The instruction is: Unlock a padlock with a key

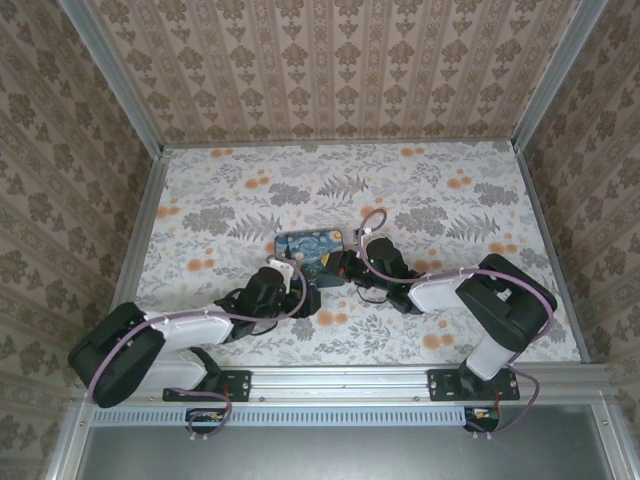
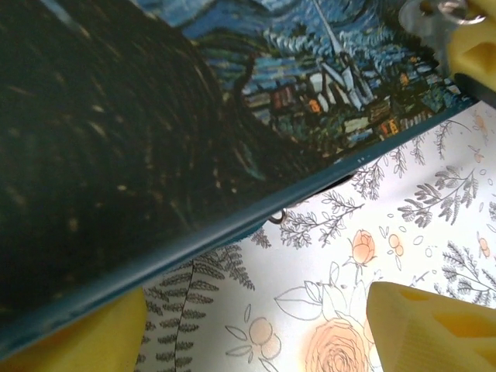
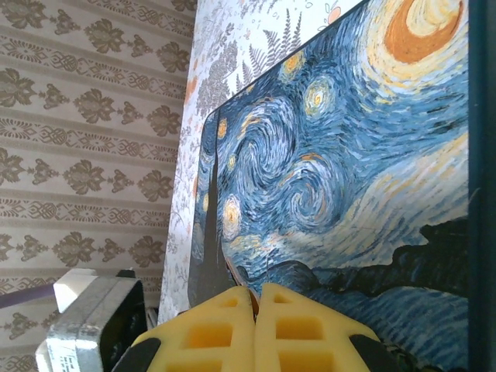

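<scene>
Overhead, the dark-blue rectangular box printed with a Starry Night painting [image 1: 310,246] lies flat near the middle of the floral-patterned table [image 1: 220,200]. Both arms reach in to its near side.

Left of the box: the left gripper [image 1: 296,270] sits low at the box's near-left corner. In its wrist view the two yellow ribbed fingers [image 2: 434,325] stand well apart, so the claw is open and grips nothing. One finger lies right at the box's near edge. The other is clear of the box, over bare table.

At the box's near edge: a small metal loop [image 2: 277,218] pokes out from under the edge, touching or just above the table. It is too small to identify, and whether it belongs to the padlock cannot be told.

Right of the box: the right gripper [image 1: 341,264] reaches over the box's lid. One yellow finger of it also shows at the box's near-right corner in the left wrist view. In its own wrist view the yellow pads [image 3: 225,333] are pressed together, so the claw is closed, just above the box's painted lid. Whether the key is pinched between the pads cannot be told.

Brown damask-papered walls [image 1: 330,70] enclose the table beyond and to either side of the box.
</scene>
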Motion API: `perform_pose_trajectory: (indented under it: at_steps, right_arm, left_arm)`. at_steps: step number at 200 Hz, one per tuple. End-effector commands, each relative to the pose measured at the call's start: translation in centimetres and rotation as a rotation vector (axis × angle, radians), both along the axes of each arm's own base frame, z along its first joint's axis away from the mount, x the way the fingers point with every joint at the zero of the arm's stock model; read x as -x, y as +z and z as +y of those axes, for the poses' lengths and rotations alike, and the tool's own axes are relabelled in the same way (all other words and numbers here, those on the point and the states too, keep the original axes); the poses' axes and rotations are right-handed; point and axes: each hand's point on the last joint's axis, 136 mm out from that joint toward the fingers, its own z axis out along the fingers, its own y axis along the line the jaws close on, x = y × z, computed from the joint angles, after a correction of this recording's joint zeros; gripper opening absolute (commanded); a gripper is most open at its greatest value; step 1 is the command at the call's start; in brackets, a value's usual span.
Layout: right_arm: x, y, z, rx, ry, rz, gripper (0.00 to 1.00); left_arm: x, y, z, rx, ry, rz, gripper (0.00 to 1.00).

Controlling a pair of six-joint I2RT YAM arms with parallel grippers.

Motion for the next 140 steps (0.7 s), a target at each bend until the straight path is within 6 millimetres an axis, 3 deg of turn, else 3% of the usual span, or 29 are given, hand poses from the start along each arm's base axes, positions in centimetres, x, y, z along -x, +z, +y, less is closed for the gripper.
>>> perform_pose_trajectory:
  at_steps: [1,92,140]
  right_arm:
    - [-0.9,-0.9,-0.2,0.013,-0.029,0.015,0.00]
    - [-1.3,-2.1,0.0,-0.014,-0.036,0.049,0.00]
    - [-1.3,-2.4,0.1,-0.012,-0.036,0.055,0.00]
  left_arm:
    - [-1.7,1.4,-1.1,0.033,-0.009,-0.101,0.74]
    - [-3.7,0.1,-1.4,0.010,0.009,-0.188,0.70]
    - [-4.1,2.0,-1.8,0.155,0.040,-0.176,0.69]
